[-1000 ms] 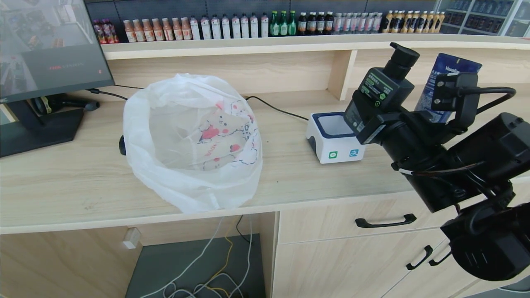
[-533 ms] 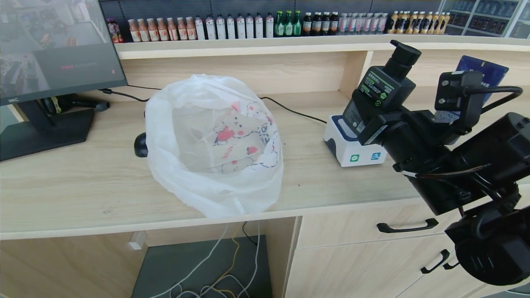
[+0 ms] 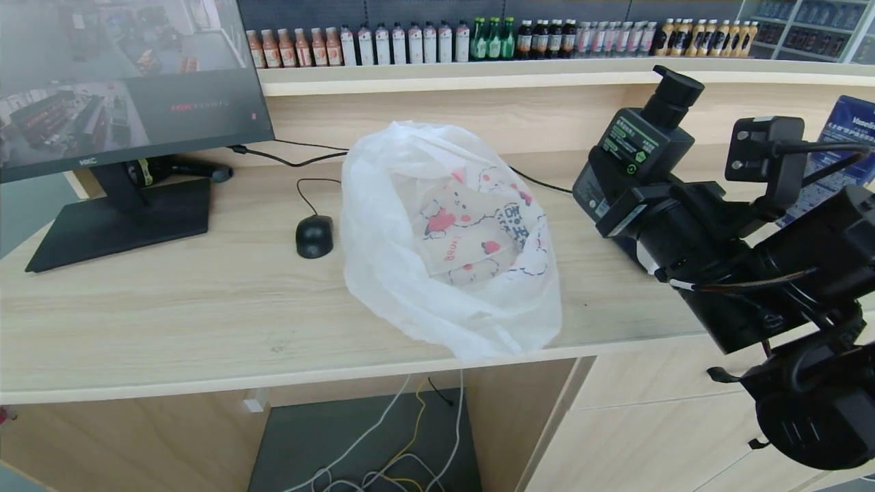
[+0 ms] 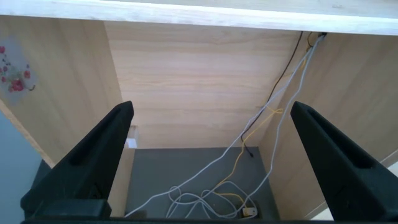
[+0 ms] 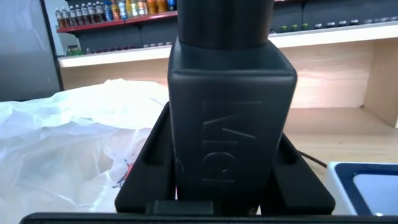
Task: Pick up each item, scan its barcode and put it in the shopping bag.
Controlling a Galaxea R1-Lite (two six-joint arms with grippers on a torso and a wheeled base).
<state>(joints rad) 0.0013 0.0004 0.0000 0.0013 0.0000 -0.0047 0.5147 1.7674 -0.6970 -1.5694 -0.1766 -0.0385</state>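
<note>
**Bottle held beside the open bag**

From the head view, we are looking at the shopping bag [image 3: 437,287] standing open on the tabletop [image 3: 171,307], near its front edge. It is a thin white plastic bag, and a cartoon print is showing through its far wall. To the right of the bag, the right gripper [image 3: 632,208] is clamping the lower part of a black bottle [image 3: 639,147] and holding it above the tabletop. The bottle is tilting, with its dark cap pointing up and away from us. On the left, a monitor [image 3: 123,75] is standing on its base, and a black mouse [image 3: 314,236] is lying between that base and the bag. A blue package [image 3: 847,133] is standing at the far right. A row of drink bottles [image 3: 478,37] is lining the shelf behind.

From the left wrist view, we are seeing the left gripper [image 4: 211,162] with its fingers spread wide and nothing between them. It is facing the recess under the tabletop, where loose cables [image 4: 249,162] are hanging down and coiling on the floor.

From the right wrist view, we are seeing the black bottle [image 5: 230,118] pinched between the two fingers of the right gripper. The shopping bag [image 5: 68,137] is lying beyond it on one side. The corner of a white scanner box [image 5: 367,183] is sitting on the tabletop on the other side.
</note>
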